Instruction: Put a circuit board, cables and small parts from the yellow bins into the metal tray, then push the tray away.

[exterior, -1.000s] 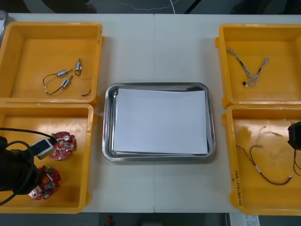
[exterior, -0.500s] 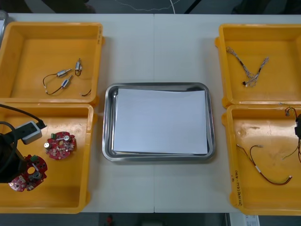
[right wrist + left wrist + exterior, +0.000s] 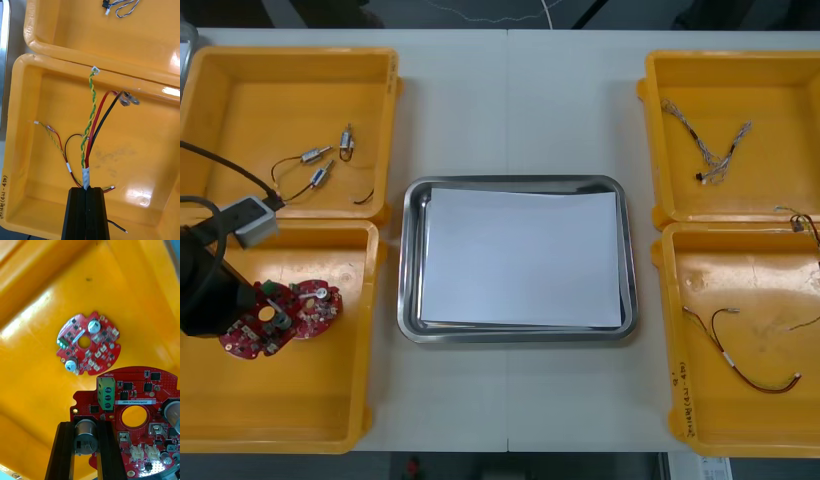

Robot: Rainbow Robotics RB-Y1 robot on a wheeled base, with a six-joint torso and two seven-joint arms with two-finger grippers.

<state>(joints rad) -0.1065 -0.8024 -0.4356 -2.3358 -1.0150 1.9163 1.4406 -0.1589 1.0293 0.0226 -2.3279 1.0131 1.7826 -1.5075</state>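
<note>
While aloft, round red circuit board [image 3: 135, 399]

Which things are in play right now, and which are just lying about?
In play: left pincer, shut on a circuit board over the near left bin; right pincer, shut on a cable bundle over the near right bin; metal tray.
Lying about: second board; small metal parts; twisted cable; another cable.

The circuit boards [image 3: 315, 306] are red, bins [image 3: 280, 405] yellow, the tray [image 3: 520, 183] white inside, one cable [image 3: 91, 108] twisted yellow-green.
</note>
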